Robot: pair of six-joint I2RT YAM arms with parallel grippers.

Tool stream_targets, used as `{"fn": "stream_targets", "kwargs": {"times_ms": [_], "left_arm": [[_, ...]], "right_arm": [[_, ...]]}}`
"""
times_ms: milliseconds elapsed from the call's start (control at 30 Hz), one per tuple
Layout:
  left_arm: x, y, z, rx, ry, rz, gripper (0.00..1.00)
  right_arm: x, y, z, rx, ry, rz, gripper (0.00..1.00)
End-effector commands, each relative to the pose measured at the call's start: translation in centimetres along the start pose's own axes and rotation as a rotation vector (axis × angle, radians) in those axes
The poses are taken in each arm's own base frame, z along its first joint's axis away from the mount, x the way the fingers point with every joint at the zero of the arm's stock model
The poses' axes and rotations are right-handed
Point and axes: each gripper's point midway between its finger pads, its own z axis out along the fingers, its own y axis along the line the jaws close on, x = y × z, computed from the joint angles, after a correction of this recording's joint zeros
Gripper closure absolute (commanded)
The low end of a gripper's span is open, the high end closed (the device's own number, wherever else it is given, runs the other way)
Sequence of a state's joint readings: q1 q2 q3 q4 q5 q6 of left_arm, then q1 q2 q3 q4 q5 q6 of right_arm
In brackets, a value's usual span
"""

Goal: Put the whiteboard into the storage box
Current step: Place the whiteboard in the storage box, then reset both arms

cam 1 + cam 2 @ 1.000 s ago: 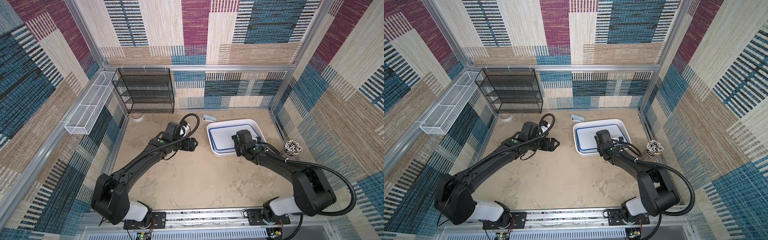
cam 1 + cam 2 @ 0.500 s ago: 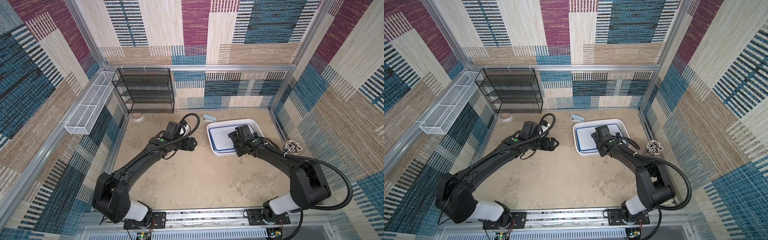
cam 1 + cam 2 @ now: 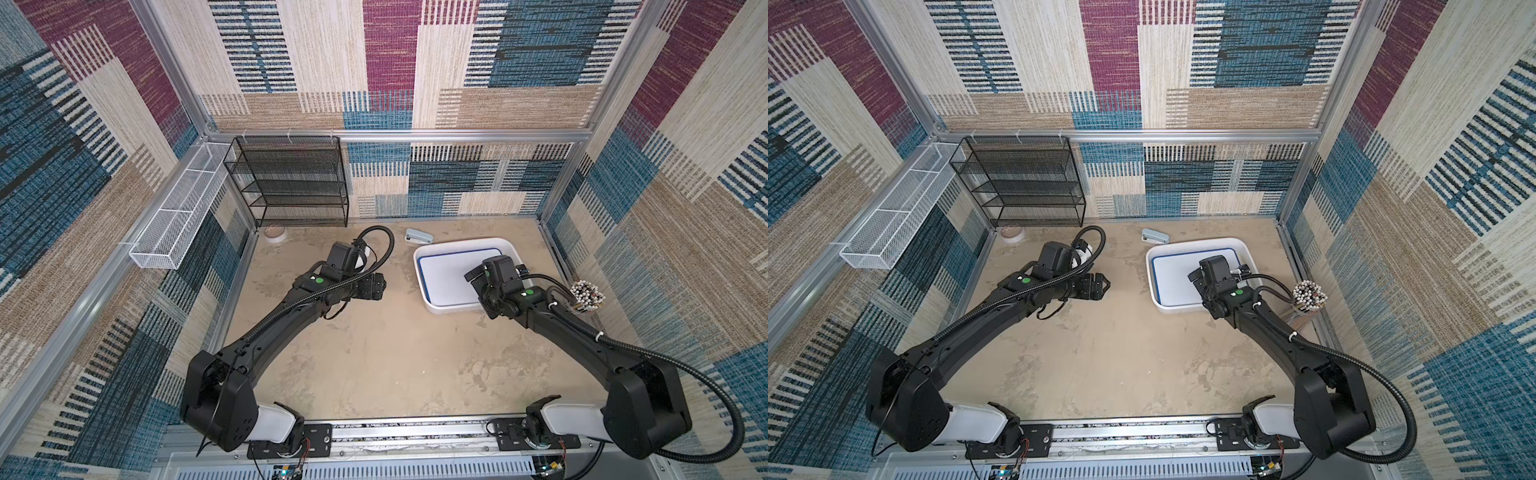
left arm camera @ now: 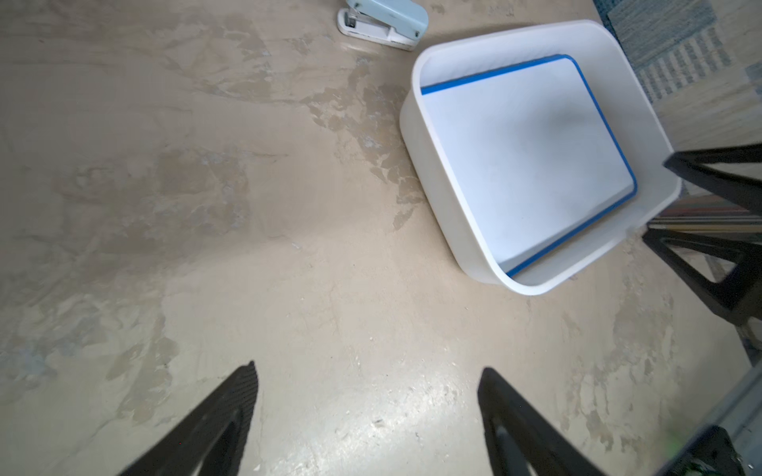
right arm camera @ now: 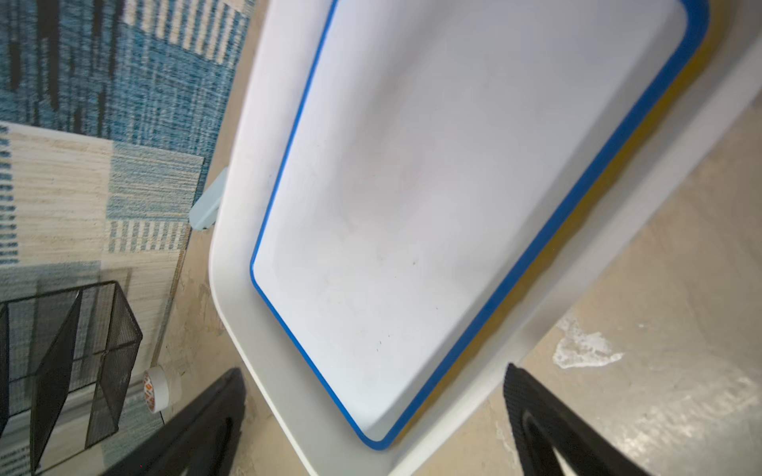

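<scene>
The whiteboard (image 3: 446, 274), white with a blue rim, lies inside the white storage box (image 3: 457, 242) at the back right in both top views; whiteboard (image 3: 1177, 276), storage box (image 3: 1196, 242). My right gripper (image 3: 477, 277) hangs open above the box's near right part, holding nothing. In the right wrist view, the right gripper (image 5: 373, 369) frames a corner of the whiteboard (image 5: 433, 206) and the box rim (image 5: 247, 329). My left gripper (image 3: 377, 287) is open and empty over bare table left of the box. In the left wrist view, the left gripper (image 4: 369, 366) faces the whiteboard (image 4: 523, 160) and box (image 4: 433, 181).
A light blue stapler (image 3: 419, 237) lies just behind the box. A tape roll (image 3: 275, 232) sits by the black mesh rack (image 3: 291, 183) at the back left. A white wire basket (image 3: 178, 212) hangs on the left wall. A bundle of pens (image 3: 586, 295) stands at the right.
My right gripper has shifted slightly to the right over the box, with its jaws a little wider. The left arm has moved slightly to the left.
</scene>
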State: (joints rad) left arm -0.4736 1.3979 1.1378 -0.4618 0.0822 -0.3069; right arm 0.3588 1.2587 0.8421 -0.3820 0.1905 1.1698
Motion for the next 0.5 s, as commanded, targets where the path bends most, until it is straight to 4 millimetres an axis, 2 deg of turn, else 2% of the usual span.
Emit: {"fn": "stream_targets", "kwargs": {"times_ms": [0, 167, 300, 467], "left_arm": [[-1.1, 2.6, -1.2, -0.121, -0.073, 0.007, 0.12], [-2.3, 6.4, -3.4, -0.262, -0.186, -0.041, 0.1], [-2.8, 9.7, -4.9, -0.358, -0.267, -0.086, 0.08], [-2.3, 15.4, -6.2, -0.525, -0.309, -0.19, 0.08]], "right_arm": [[-2.4, 2.7, -1.7, -0.137, -0.14, -0.227, 0.0], [-5.2, 3.8, -4.6, -0.191, -0.333, -0.447, 0.0], [-6.6, 4.5, -5.9, -0.207, -0.465, -0.605, 0.0], [-7.6, 3.9, -7.3, -0.237, -0.637, -0.694, 0.0]]}}
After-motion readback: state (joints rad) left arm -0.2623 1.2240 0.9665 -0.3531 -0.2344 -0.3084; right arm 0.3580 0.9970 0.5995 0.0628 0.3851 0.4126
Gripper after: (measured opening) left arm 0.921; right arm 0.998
